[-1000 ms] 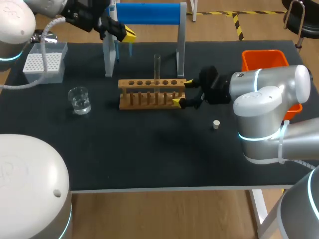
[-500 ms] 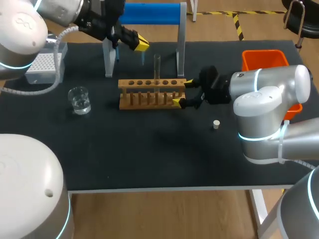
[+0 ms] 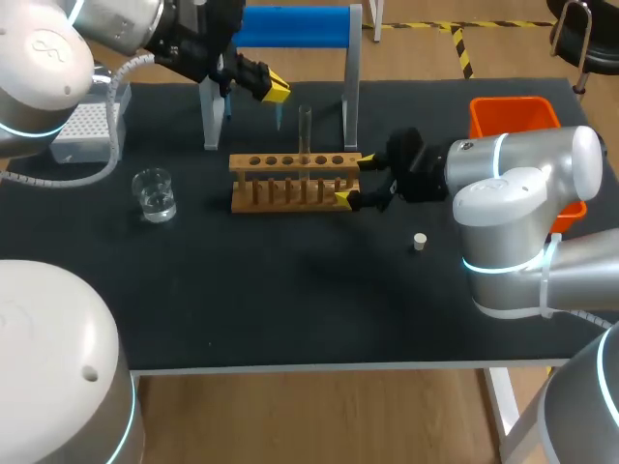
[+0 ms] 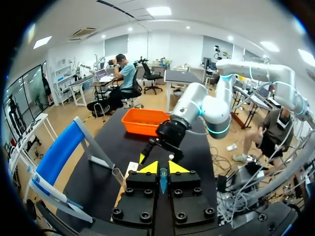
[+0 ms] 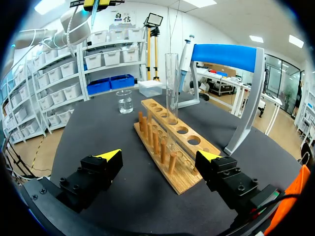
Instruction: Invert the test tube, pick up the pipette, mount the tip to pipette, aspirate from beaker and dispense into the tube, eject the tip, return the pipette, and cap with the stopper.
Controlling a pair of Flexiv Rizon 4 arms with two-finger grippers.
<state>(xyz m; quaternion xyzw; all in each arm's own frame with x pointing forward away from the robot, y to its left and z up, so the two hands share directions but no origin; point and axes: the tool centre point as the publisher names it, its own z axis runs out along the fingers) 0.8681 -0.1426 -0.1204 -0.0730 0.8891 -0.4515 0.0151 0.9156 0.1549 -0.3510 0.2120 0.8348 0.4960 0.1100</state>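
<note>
Both the left arm [image 3: 48, 58] and the right arm [image 3: 522, 193] are smooth, rounded white-grey shells with thin glowing cyan bands at the joints. A pale ribbed hose [image 3: 117, 116] trails off the left arm. The jaws are black blocks studded with round screws [image 4: 117, 214] and end in bright yellow wedges.

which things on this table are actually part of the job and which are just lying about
Part of the job: test tube, pipette, blue tip in the left tool, tip box, beaker, stopper.

Not named in the job: wooden rack holding the tube, blue-topped stand holding the pipette, orange bin, perhaps for used tips.
</note>
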